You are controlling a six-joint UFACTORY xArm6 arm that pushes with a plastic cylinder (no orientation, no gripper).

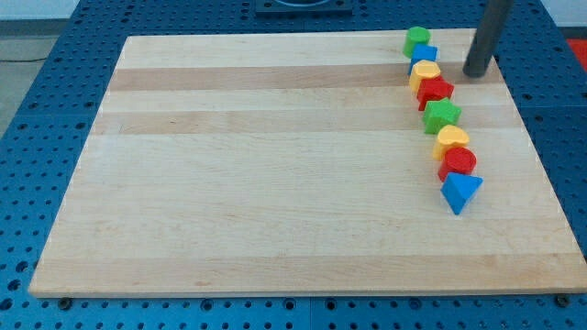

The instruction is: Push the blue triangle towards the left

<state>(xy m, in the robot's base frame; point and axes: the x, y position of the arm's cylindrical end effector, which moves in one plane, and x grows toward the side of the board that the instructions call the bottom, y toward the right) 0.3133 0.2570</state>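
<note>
The blue triangle [460, 192] lies at the lower end of a slanting line of blocks on the right part of the wooden board [275, 165]. Directly above it in the line sits a red round block [458, 163]. My tip [476, 72] touches the board near the view's top right, well above the blue triangle and just to the right of the upper blocks in the line, apart from them.
The line runs from top to bottom: a green block [417, 39], a blue block [425, 55], a yellow block [425, 72], a red star-like block [435, 91], a green star [442, 115], a yellow block [451, 139]. The board's right edge is close.
</note>
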